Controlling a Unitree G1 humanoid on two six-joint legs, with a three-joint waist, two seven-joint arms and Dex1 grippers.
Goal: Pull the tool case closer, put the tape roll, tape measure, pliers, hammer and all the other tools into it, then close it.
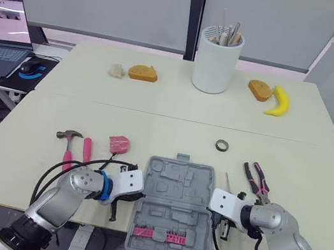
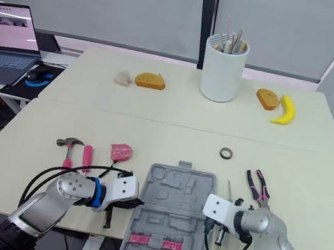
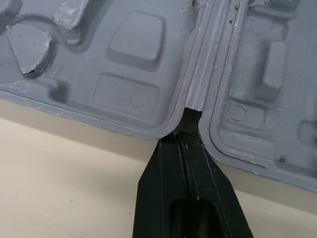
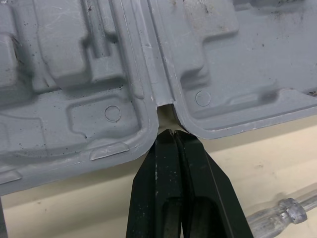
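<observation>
The grey tool case [image 1: 176, 191] lies open at the table's front edge, a pink bit strip [image 1: 159, 234] in its near half. My left gripper [image 3: 190, 119] is shut, its tips in the hinge notch on the case's left side [image 1: 137, 195]. My right gripper [image 4: 171, 135] is shut too, its tips at the hinge notch on the right side [image 1: 210, 212]. Left of the case lie a pink-handled hammer [image 1: 71, 144] and a pink tape measure [image 1: 119, 144]. The tape roll [image 1: 222, 146], pliers [image 1: 257, 176] and a clear-handled screwdriver [image 4: 280, 212] lie to the right.
At the table's back stand a white holder with utensils [image 1: 217, 59], bread [image 1: 142, 73], a crumpled white lump [image 1: 117, 71], another bread slice [image 1: 260, 89] and a banana [image 1: 279, 103]. A laptop [image 1: 1, 28] and mouse [image 1: 33, 67] sit on a side desk at left.
</observation>
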